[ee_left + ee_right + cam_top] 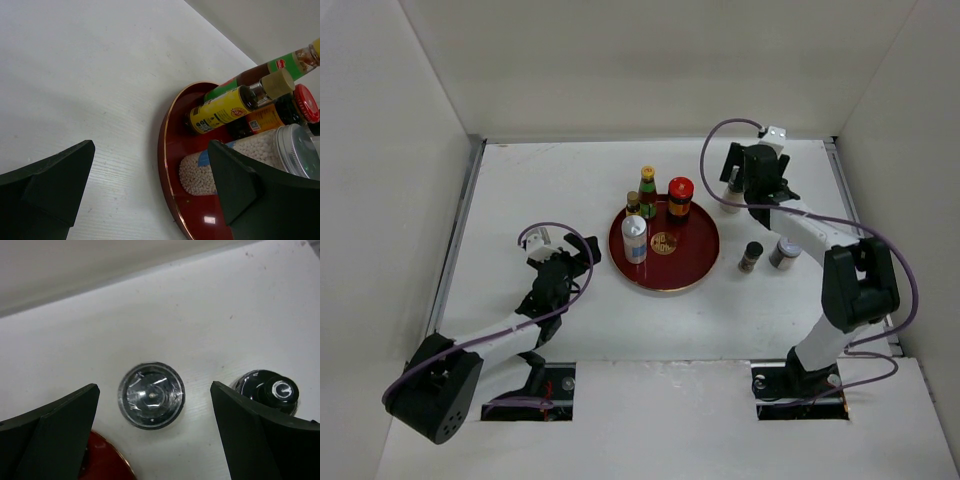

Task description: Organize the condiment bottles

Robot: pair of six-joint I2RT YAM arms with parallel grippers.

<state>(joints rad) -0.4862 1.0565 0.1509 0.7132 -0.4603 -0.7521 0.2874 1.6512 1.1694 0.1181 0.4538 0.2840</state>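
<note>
Four condiment bottles stand on the round dark-red tray point(692, 268): a green bottle with a yellow cap point(647, 190), a red-capped jar point(680, 197), a small tan-capped bottle point(633, 203) and a white jar with a blue label and a silver cap point(635, 240). A black-capped bottle point(751, 257) and a grey-capped jar point(784, 253) stand right of the tray. My right gripper point(742, 188) is open above a grey-capped bottle point(151, 395), one finger on each side. My left gripper point(582, 255) is open and empty just left of the tray.
In the left wrist view the tray rim point(167, 165) lies between my fingers, with the white jar point(197, 177) and a yellow-labelled bottle point(225, 107) behind it. A black cap point(272, 390) sits close beside my right finger. White walls enclose the table.
</note>
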